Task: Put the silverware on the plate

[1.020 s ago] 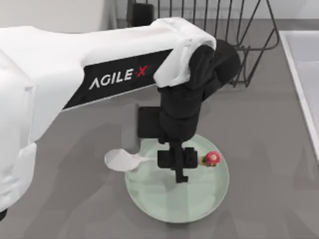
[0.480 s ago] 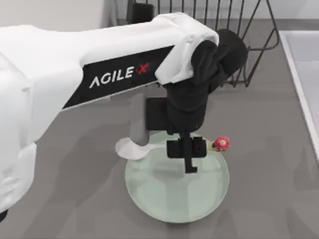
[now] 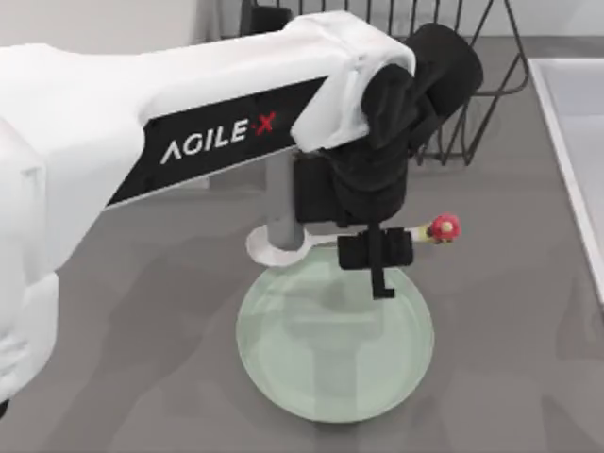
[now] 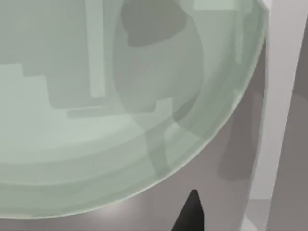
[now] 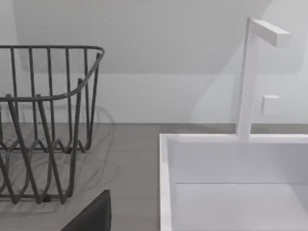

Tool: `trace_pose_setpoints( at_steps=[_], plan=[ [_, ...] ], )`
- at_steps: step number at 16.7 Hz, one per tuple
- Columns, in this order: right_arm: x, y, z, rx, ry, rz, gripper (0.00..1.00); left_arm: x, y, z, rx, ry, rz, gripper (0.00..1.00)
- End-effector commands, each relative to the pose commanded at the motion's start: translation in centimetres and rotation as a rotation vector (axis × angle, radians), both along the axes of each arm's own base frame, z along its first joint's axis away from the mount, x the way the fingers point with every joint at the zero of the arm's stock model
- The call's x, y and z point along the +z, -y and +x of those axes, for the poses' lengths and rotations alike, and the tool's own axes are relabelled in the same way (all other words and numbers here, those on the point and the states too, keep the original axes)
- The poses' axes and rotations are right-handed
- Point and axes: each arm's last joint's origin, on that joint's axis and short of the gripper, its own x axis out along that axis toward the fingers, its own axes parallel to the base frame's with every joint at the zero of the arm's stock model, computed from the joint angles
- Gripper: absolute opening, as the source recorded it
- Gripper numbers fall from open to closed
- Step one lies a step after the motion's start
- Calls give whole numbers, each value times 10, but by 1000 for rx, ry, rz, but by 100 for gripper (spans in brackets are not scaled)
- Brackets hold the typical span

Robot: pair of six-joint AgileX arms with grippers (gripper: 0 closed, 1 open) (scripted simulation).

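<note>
My left gripper is shut on the thin handle of the silverware, a white spoon with a red knob. The spoon lies level, held above the far edge of the plate. Its oval bowl points to the left and its knob sticks out to the right, past the rim. The plate is round, pale mint green and rests on the grey table. In the left wrist view the plate lies below, with a dark fingertip off its rim. A dark part of the right gripper shows low in the right wrist view.
A black wire dish rack stands behind the plate and also appears in the right wrist view. A white sink runs along the table's right edge, with a white faucet behind it.
The left gripper has carried the spoon toward the back right. The spoon went from lying across the plate's middle to sitting over its far rim, and the knob now clears the rim.
</note>
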Motion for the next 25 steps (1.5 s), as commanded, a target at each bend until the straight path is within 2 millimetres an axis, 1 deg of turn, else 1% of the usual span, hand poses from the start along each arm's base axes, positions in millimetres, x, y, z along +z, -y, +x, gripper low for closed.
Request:
trace_pose_setpoints(
  at_steps=[3,7,9,15,20,25],
  plan=[
    [0,0,0,0,0,0,100,-1,-2,1,4,1,-8,0],
    [0,0,0,0,0,0,100,-13,-8,-3,-2,-56,18,0],
    [0,0,0,0,0,0,100,-25,-11,-7,-9,-105,48,0],
    [0,0,0,0,0,0,100,-68,-17,-20,-19,-255,155,0],
    [0,0,0,0,0,0,100,-68,-17,-20,-19,-256,155,0],
    [0,0,0,0,0,0,100,-68,-17,-20,-19,-256,155,38]
  ],
)
